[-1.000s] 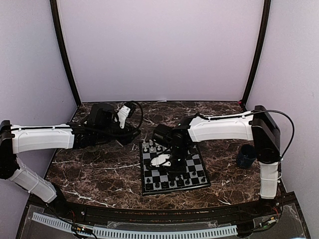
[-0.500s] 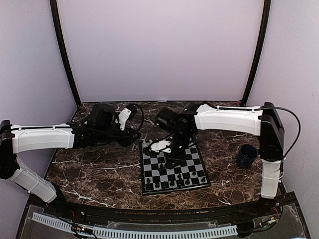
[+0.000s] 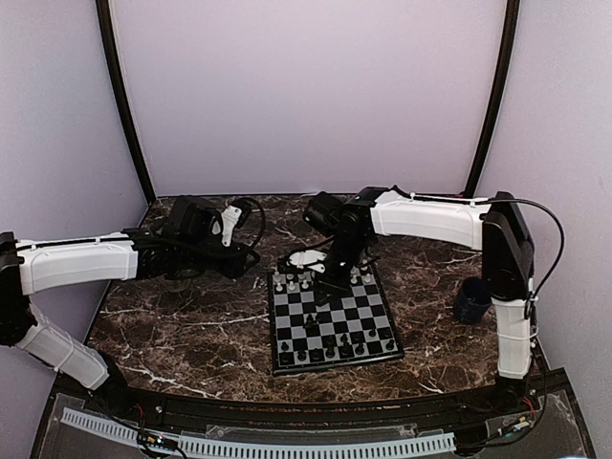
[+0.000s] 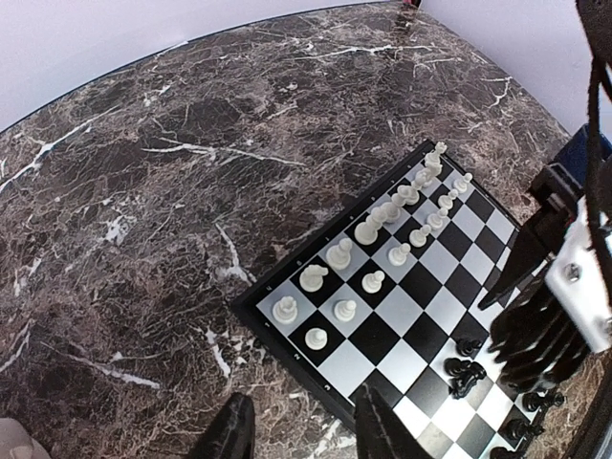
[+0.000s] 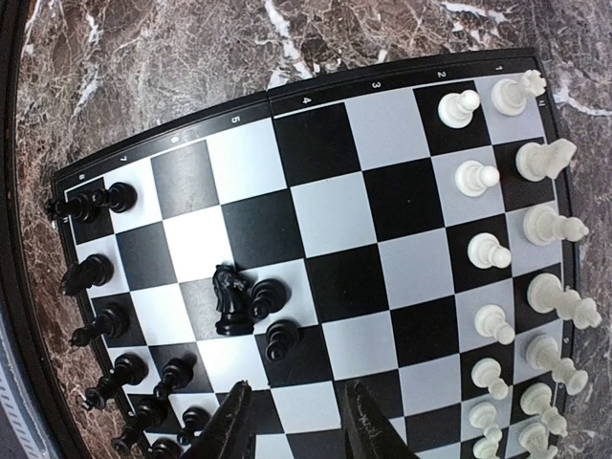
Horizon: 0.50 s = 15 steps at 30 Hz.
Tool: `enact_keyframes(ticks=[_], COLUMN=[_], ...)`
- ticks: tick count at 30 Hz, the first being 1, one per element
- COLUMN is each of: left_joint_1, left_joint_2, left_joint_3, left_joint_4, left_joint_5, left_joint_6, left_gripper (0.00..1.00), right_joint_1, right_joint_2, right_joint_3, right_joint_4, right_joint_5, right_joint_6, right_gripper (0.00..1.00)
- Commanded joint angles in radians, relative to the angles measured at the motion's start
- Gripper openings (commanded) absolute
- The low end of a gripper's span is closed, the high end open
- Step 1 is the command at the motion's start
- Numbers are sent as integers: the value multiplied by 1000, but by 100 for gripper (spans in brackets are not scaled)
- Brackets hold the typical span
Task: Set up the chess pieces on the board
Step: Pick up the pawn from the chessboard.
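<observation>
Top external view is showing the left gripper [image 4: 304, 413], fingers apart and empty, hanging left of the board [image 5: 330, 206], while the right gripper [image 5: 295, 406], also apart and empty, is hovering over it, nearer to the black knight [image 5: 228, 301] standing just ahead, off its back row, beside two black pawns [image 5: 280, 337].

Top view: the right arm [image 3: 421, 225] covers part of the board [image 3: 335, 320] on the side towards the surface's far edge, hiding some white pieces [image 3: 292, 281]. Piece types are too small to tell. Right wrist view: the frame's bottom edge cuts off the board, the lowest black pieces [image 5: 143, 413] and the base of the right end effector [image 5: 292, 426].
</observation>
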Motion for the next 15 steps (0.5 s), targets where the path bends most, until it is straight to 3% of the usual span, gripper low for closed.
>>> enact_keyframes(ticks=[1, 15], left_joint_1=[1, 2], left_joint_2=[-55, -43], left_joint_3=[-8, -5], left_joint_4=[-18, -14], left_joint_5=[-15, -12], left_joint_6=[-34, -24], left_gripper=[38, 38], right_joint_1=[6, 17], right_joint_2=[51, 122], right_joint_3=[49, 48], right_joint_4=[3, -8], right_joint_5=[-28, -26], right_joint_6=[14, 12], right_gripper=[33, 33])
